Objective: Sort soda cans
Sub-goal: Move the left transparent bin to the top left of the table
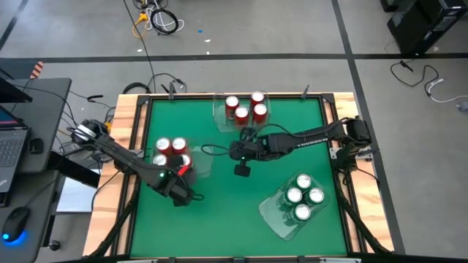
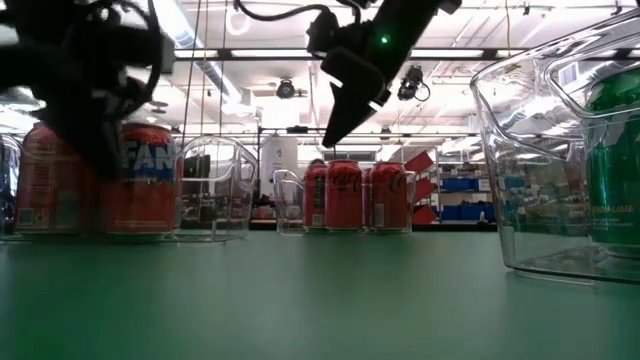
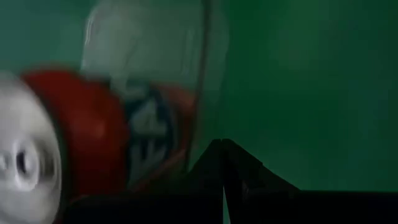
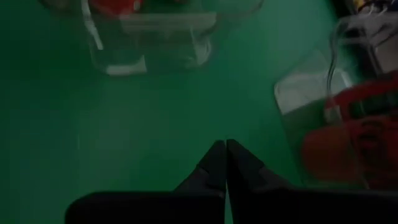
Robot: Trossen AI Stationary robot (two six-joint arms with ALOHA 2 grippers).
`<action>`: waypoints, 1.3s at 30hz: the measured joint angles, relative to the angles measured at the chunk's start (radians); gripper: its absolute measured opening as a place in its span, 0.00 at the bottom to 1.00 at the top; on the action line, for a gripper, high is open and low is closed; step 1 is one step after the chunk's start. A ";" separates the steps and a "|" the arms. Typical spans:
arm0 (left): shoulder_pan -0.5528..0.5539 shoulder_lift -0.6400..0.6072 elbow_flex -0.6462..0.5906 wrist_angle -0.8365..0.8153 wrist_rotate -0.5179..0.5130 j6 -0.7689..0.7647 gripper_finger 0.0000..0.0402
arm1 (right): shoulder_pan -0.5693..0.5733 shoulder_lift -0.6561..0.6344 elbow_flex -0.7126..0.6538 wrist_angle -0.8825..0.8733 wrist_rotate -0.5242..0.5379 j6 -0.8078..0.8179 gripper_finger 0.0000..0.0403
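Several red cans (image 1: pixel 171 150) stand in a clear bin by the table's left side, and more red cans (image 1: pixel 246 108) stand in a bin at the far edge. Green cans (image 1: pixel 301 196) stand in a bin at the near right. My left gripper (image 1: pixel 180 195) is shut and hangs just off the near right corner of the left bin. Its wrist view shows the shut fingertips (image 3: pixel 224 149) beside a blurred red can (image 3: pixel 93 143) behind the bin wall. My right gripper (image 1: pixel 242 169) is shut over bare mat mid-table, fingertips (image 4: pixel 225 149) pointing down, raised in the low view (image 2: pixel 332 135).
The three clear bins (image 1: pixel 281 219) take up the left, far and near-right parts of the green mat (image 1: pixel 219 219). The middle and near-left mat is bare. A wooden frame (image 1: pixel 124 117) rims the table. Cables and a laptop lie beyond the left edge.
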 joint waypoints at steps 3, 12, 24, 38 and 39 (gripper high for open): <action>-0.001 -0.012 0.000 0.109 0.008 0.076 0.00 | 0.012 -0.002 -0.018 -0.001 0.000 0.020 0.00; 0.066 0.013 0.001 0.304 -0.009 0.250 0.00 | 0.041 -0.003 -0.032 -0.004 0.004 0.036 0.00; 0.168 0.022 -0.143 0.274 -0.163 0.350 0.00 | 0.043 -0.003 -0.032 -0.031 0.008 0.048 0.00; 0.247 0.023 -0.234 0.168 -0.308 0.321 0.00 | 0.044 -0.003 -0.032 -0.031 0.009 0.051 0.00; 0.247 0.023 -0.221 0.152 -0.300 0.304 0.00 | 0.045 -0.003 -0.032 -0.031 0.009 0.051 0.00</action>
